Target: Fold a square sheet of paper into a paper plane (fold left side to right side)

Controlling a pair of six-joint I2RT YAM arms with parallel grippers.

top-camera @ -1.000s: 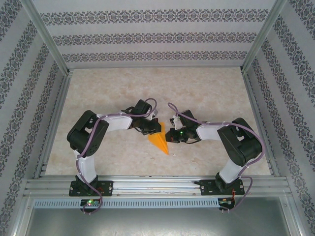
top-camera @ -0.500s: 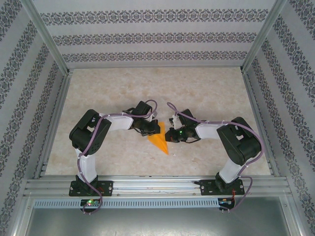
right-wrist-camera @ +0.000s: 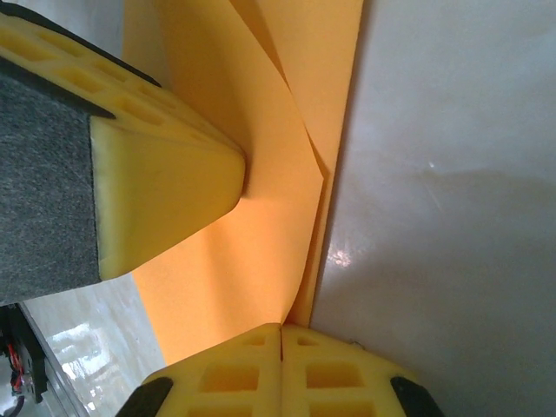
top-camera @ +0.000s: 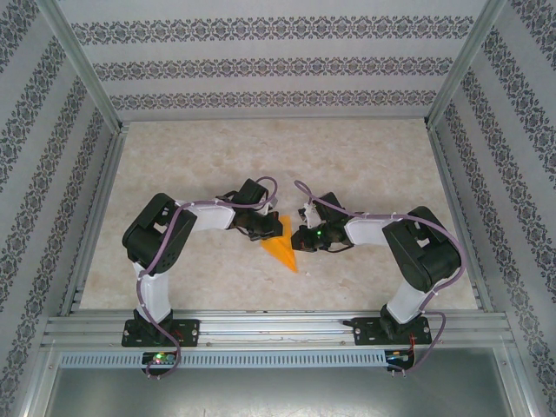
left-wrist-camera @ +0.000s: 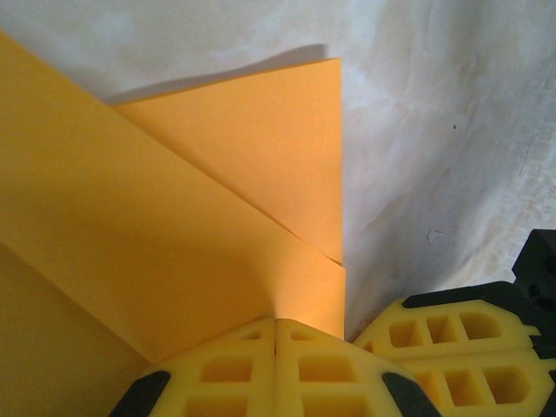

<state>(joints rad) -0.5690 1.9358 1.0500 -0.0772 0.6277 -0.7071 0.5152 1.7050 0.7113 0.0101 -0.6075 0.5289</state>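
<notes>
The square sheet of paper (top-camera: 280,250) is bright orange and folded into a narrow pointed shape on the table between the two arms, its point toward the near edge. My left gripper (top-camera: 274,228) is shut near the sheet's right edge. In the left wrist view the sheet (left-wrist-camera: 174,226) puckers into the seam of that gripper (left-wrist-camera: 276,323). My right gripper (top-camera: 296,240) is shut at the sheet's right edge. In the right wrist view a raised flap of the sheet (right-wrist-camera: 261,261) curves into the seam of the right gripper (right-wrist-camera: 281,329). One left fingertip (right-wrist-camera: 174,182) presses the flap.
The marble-patterned table (top-camera: 365,174) lies inside patterned walls with a metal rail (top-camera: 278,328) along the near edge. The two grippers stand almost tip to tip over the paper. The right gripper's fingers (left-wrist-camera: 452,334) sit just beside the left one's.
The left arm has shifted slightly; the paper and the right arm stay where they were.
</notes>
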